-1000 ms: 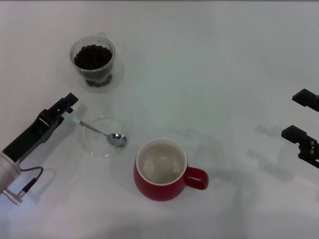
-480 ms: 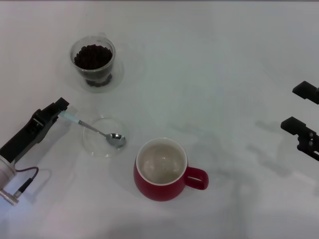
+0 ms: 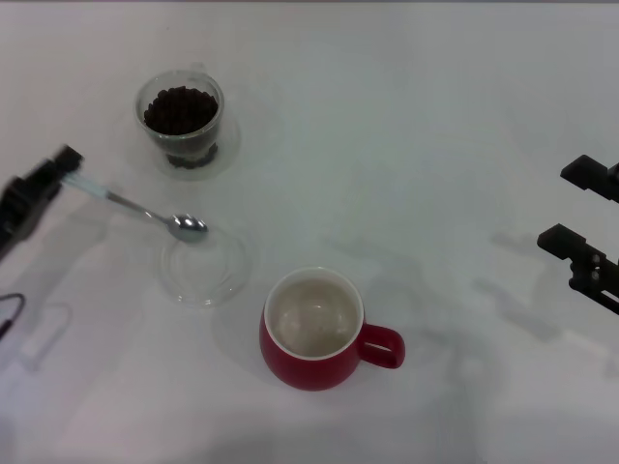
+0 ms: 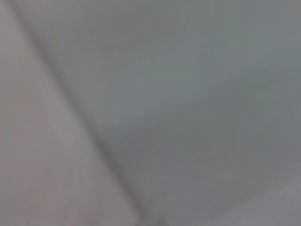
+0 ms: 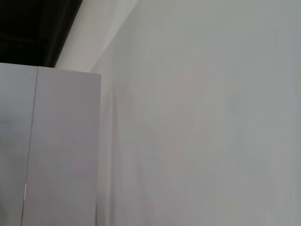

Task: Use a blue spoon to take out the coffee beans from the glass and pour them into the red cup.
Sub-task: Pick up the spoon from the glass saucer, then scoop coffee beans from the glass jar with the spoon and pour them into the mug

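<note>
Carrying the spoon toward the beans.
I'm holding the pale-blue-handled metal teaspoon point(image 3: 145, 213) clamped in my left gripper point(image 3: 66, 166), bowl pointing away; the bean-filled small clear glass point(image 3: 180, 120) sits just beyond that bowl.

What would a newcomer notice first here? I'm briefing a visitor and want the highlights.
Probably the red cup, empty, nearest the robot at the table's middle. Next the glass heaped with dark coffee beans at the far left. Between them, the left pincer holds the blue spoon by its handle, its bowl over a clear round dish.
</note>
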Tool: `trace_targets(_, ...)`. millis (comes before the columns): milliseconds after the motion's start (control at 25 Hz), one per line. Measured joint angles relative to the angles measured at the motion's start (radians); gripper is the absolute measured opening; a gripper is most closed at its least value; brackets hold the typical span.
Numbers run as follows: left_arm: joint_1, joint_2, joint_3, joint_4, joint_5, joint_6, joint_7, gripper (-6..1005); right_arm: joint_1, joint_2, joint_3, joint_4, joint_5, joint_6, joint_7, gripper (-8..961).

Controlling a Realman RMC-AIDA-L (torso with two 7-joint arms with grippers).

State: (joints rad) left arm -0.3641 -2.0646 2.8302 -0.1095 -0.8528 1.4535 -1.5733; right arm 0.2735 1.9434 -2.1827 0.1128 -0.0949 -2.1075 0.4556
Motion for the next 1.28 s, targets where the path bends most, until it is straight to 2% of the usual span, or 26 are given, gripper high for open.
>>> trace_targets(80, -0.003, 0.006, 0.0, -0.028, -0.022, 0.048, -0.001, 125, 0.001, 0.001, 0.0, -0.002, 0.0, 0.0, -0.002, 643)
trace_targets(200, -0.02, 0.026, 0.002, -0.086, -0.075, 0.124, -0.012, 125, 0.003, 0.001, 0.0, -0.006, 0.0, 0.0, -0.005, 643)
trace_targets(480, -0.101, 0.106, 0.01, -0.164, -0.123, 0.162, -0.107, 125, 0.012, 0.006, 0.0, -0.009, 0.007, -0.014, -0.005, 643)
trace_targets(560, -0.124, 0.118, 0.011, -0.183, -0.124, 0.151, -0.13, 125, 0.012, 0.009, 0.0, -0.01, 0.021, -0.017, -0.003, 642)
trace_targets(760, -0.184, 0.127, 0.012, -0.221, -0.104, 0.105, -0.166, 125, 0.014, 0.017, 0.0, -0.011, 0.056, -0.023, 0.006, 642)
trace_targets(800, -0.225, 0.13, 0.013, -0.228, -0.069, 0.055, -0.174, 125, 0.014, 0.019, 0.0, -0.011, 0.065, -0.024, 0.009, 642)
trace_targets(1040, -0.32, 0.139, 0.014, -0.231, 0.042, -0.056, -0.176, 125, 0.015, 0.03, 0.001, -0.012, 0.106, -0.023, 0.031, 642)
trace_targets(1120, -0.362, 0.139, 0.014, -0.23, 0.088, -0.107, -0.172, 125, 0.014, 0.031, 0.002, -0.012, 0.122, -0.023, 0.037, 641)
trace_targets(1280, -0.402, 0.129, 0.014, -0.224, 0.137, -0.176, -0.164, 125, 0.013, 0.038, 0.002, -0.011, 0.141, -0.016, 0.048, 641)
